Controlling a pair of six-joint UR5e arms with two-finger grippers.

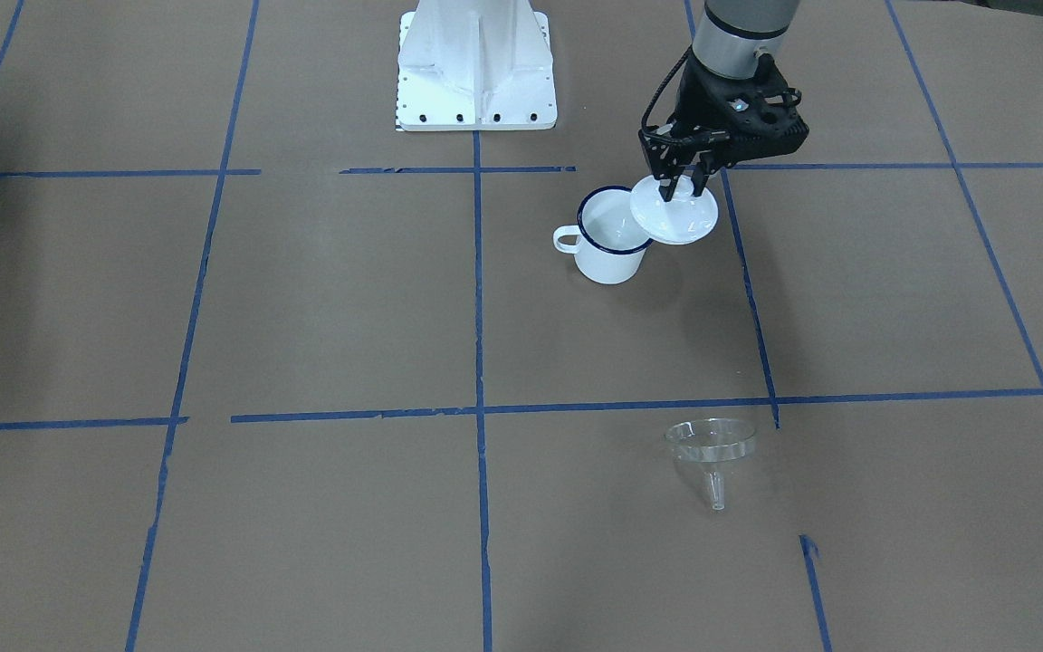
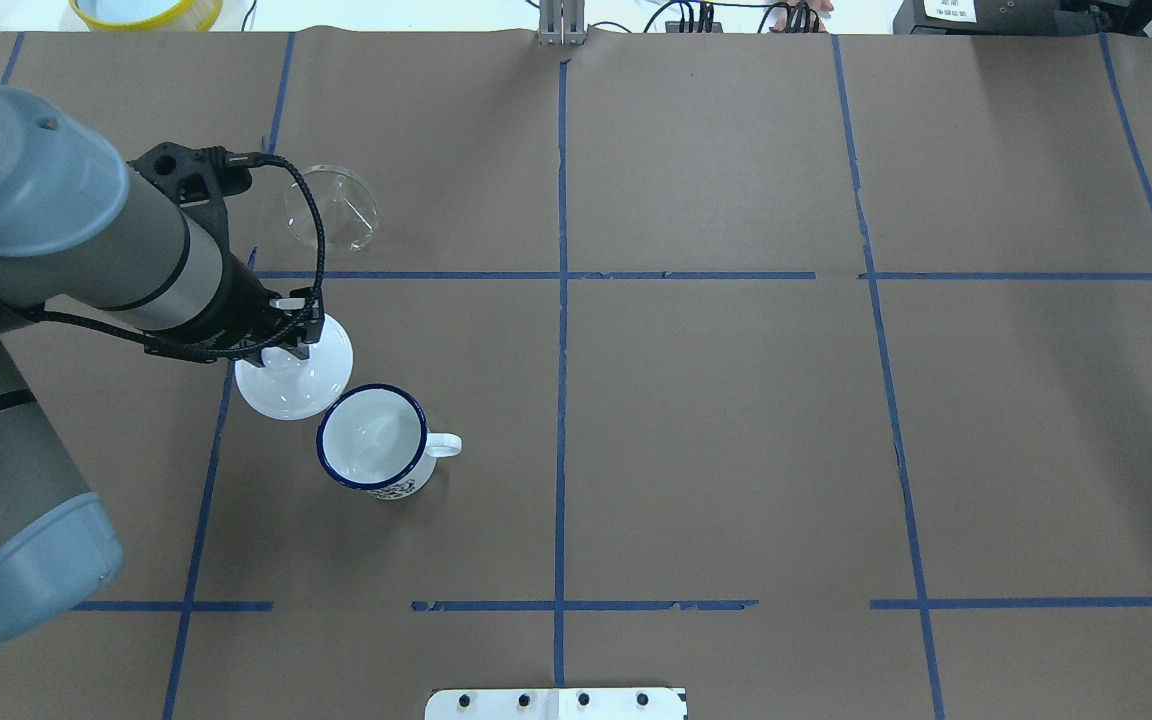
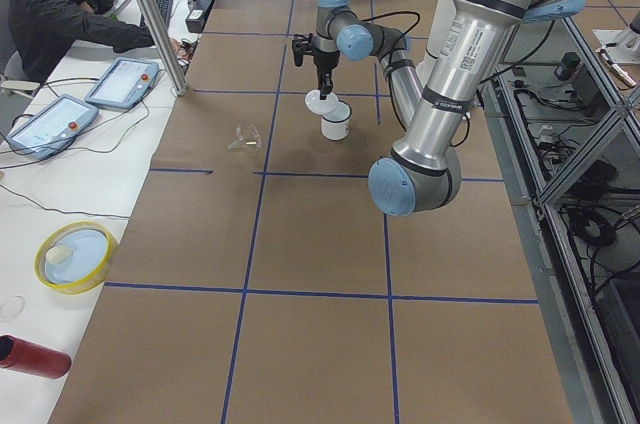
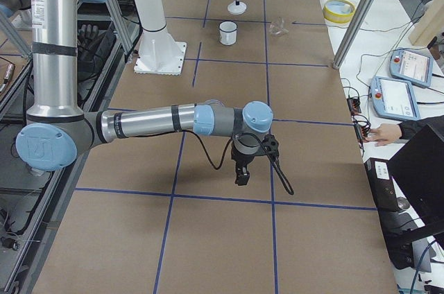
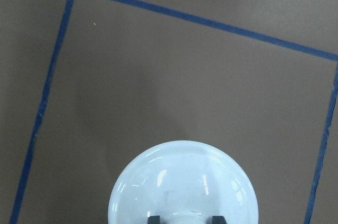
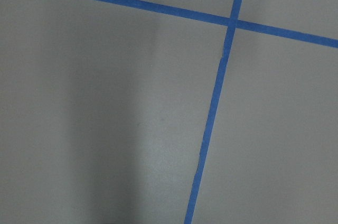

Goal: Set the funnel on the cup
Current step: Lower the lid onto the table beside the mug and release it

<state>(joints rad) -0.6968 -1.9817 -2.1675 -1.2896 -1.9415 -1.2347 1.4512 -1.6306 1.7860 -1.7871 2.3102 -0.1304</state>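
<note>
- Lid (image 1: 677, 217) is hanging up in the air just beside the cup (image 1: 610, 246), not sitting on it.
- Left fingers (image 1: 667, 186) are pinching narrow on the lid's small knob, with the wide part pointing down.
- Right fingers (image 4: 241, 176) are hanging far off over the counter (image 1: 304, 317); I cannot tell if they are wide or narrow.
- Lid is hanging to one side, so I think it may be landing off the middle, tipping and sliding off.
- Cup is looking light, so a bump on its rim may be knocking it over.
- Lid is looking white, smooth, shiny and round.
- Cup is looking white and glossy, with a dark blue rim and a small handle.
- Clear funnel (image 1: 712, 448) is lying well apart on the brown counter.
</note>
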